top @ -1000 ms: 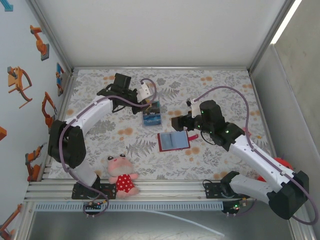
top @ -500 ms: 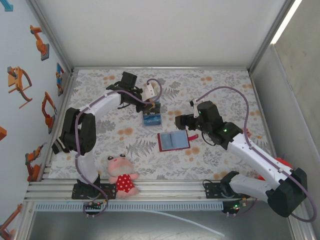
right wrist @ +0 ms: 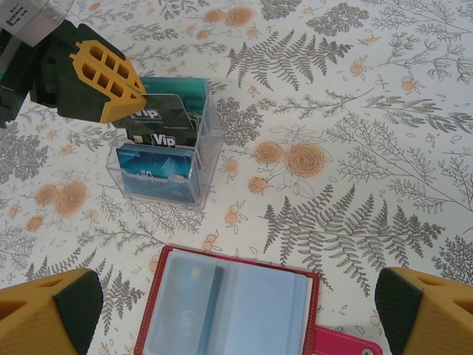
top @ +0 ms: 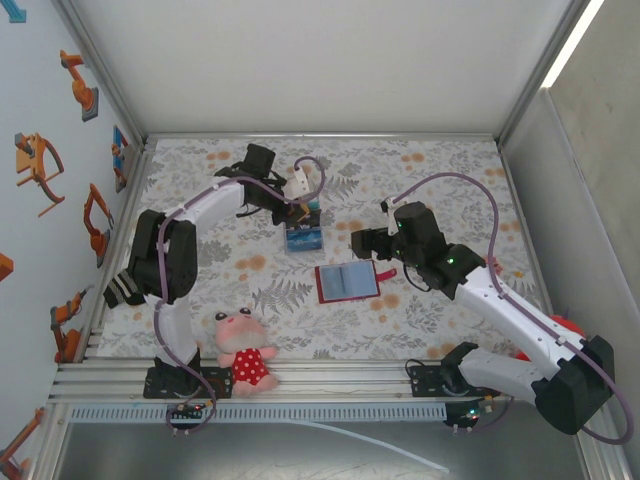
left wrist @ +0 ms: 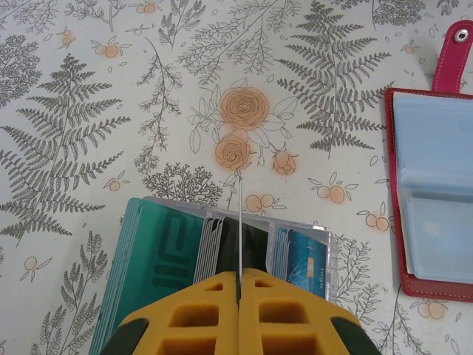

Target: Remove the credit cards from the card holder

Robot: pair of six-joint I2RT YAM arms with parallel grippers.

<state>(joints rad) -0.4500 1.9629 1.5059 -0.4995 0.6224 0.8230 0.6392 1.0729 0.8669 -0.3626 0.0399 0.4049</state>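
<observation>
Card holder [top: 347,283] lies open and flat at mid-table, tab [top: 385,272] pointing to 3 o'clock. Its pale bluish sleeves face up; what sits behind them is too hazy to call.

Credit cards [top: 303,238] stand on edge in a clear box [right wrist: 203,159] at 11 o'clock from the holder, close to it. In the right wrist view the teal ones [right wrist: 181,87] are at the far end and the blue ones [right wrist: 151,174] at the near end.

Left gripper [left wrist: 239,285] is over the box, yellow fingers pressed together on a dark Vip card [right wrist: 164,126]. The card stands upright, lower edge down among the others.

Right gripper [top: 358,243] is at 12 o'clock from the holder, near it, fingers spread wide with nothing between them.

Plush toy [top: 243,352] is at 8 o'clock, by the near edge of the table [top: 440,170].
</observation>
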